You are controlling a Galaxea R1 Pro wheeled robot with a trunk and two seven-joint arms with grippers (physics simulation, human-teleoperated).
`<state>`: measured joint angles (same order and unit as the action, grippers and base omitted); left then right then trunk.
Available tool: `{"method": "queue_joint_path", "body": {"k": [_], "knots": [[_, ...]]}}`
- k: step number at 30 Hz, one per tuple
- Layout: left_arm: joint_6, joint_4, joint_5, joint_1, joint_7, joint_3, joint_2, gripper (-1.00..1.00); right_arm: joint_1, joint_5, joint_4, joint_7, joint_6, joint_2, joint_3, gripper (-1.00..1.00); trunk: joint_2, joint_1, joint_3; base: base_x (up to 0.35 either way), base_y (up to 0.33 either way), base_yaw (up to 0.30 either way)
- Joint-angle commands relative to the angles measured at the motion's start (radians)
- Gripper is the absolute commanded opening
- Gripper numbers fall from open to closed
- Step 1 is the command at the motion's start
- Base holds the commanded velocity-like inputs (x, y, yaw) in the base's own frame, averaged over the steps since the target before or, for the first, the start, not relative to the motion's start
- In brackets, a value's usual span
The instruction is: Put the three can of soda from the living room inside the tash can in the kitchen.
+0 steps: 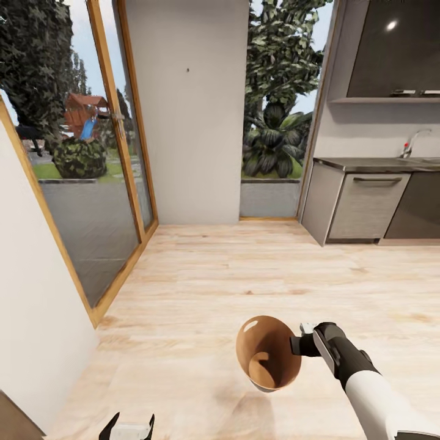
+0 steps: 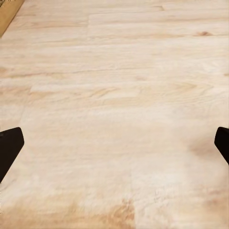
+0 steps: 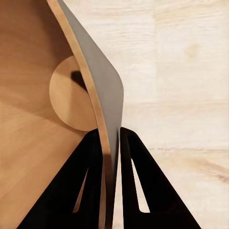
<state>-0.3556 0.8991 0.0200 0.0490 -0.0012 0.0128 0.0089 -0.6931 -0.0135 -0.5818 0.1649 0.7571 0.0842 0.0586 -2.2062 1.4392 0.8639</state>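
Forward, right tool (image 1: 300,344) pinching trash can (image 1: 267,353) wall, bin tilted above floor (image 1: 201,275), left tool (image 1: 127,426) spread wide, empty

Pale wood floor (image 1: 244,275); tall wood-framed windows (image 1: 91,183) onto greenery; grey kitchen cabinets (image 1: 366,205) under dark countertop (image 1: 379,164).

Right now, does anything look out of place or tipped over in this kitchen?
Yes. The trash can is off the pale wood floor, tilted so its copper-brown inside faces the head camera. The right gripper pinches its rim, one finger inside, one outside. It looks empty. The left gripper is open.
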Motion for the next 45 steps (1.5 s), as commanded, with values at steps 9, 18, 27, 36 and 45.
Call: {"method": "queue_joint_path", "body": {"k": [9, 18, 27, 36, 45], "knots": [[0.000, -0.001, 0.001, 0.000, 0.001, 0.001, 0.000, 1.00, 0.000, 0.016, -0.002, 0.007, 0.005, 0.000, 0.001, -1.00, 0.063, -0.035, -0.028, 0.000, 0.000, 0.000], [0.000, -0.002, 0.002, 0.000, 0.003, 0.001, -0.001, 1.00, 0.000, 0.017, -0.003, 0.007, 0.006, -0.001, 0.001, -1.00, 0.126, -0.069, -0.057, 0.000, 0.000, 0.000], [0.000, -0.003, 0.003, 0.000, 0.003, 0.001, -0.001, 1.00, 0.000, 0.017, -0.004, 0.007, 0.008, -0.001, 0.000, -1.00, 0.189, -0.104, -0.085, 0.000, 0.000, 0.000], [0.000, -0.003, 0.003, 0.000, 0.003, 0.001, -0.001, 1.00, 0.000, 0.017, -0.004, 0.007, 0.009, -0.001, 0.000, -1.00, 0.252, -0.138, -0.113, 0.000, 0.000, 0.000], [0.000, -0.003, 0.004, 0.000, 0.003, 0.001, 0.000, 1.00, 0.000, 0.018, -0.004, 0.007, 0.008, -0.002, 0.000, -1.00, 0.315, -0.173, -0.141, 0.000, 0.000, 0.000]]}}
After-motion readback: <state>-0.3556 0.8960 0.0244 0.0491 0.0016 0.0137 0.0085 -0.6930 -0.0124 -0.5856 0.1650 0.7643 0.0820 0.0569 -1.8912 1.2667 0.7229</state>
